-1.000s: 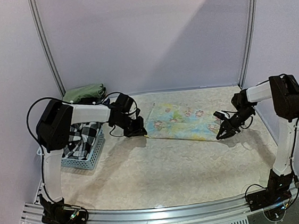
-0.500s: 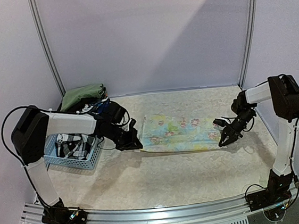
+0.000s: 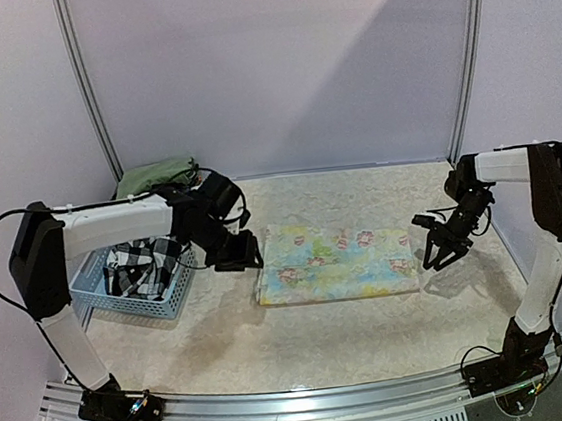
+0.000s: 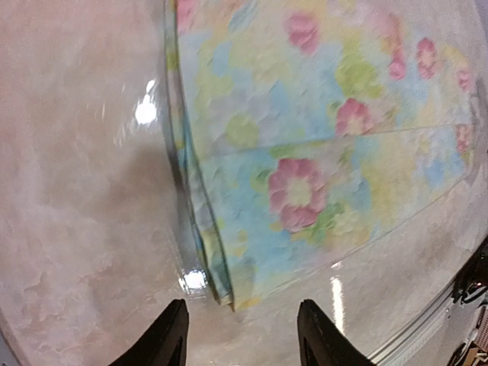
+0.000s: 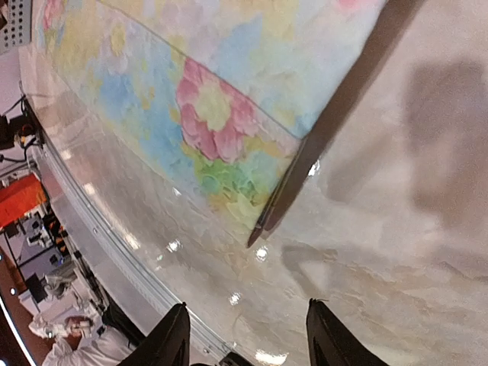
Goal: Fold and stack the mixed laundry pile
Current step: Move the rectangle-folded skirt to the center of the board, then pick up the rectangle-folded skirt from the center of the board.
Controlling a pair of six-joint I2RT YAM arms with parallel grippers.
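The pale floral cloth [image 3: 335,261] lies flat on the table as a folded rectangle, its layered edge showing in the left wrist view [image 4: 305,152] and in the right wrist view [image 5: 191,99]. My left gripper [image 3: 242,261] hovers at the cloth's left edge, open [image 4: 242,305], with the near-left corner just ahead of its fingertips and nothing between them. My right gripper [image 3: 438,254] stands open [image 5: 246,305] off the cloth's right edge, clear of the corner. The checked shirt [image 3: 148,261] lies in the basket. An olive-green piece [image 3: 157,175] sits at the back left.
The light blue basket [image 3: 166,301] stands at the left, under my left arm. Upright metal frame posts [image 3: 87,90] rise at the back corners. The table's metal front rail [image 3: 301,404] runs along the near edge.
Both grippers pulled the folded cloth by its near edge toward the near side, then opened and let it go. The cloth now lies flat and nearer the front.
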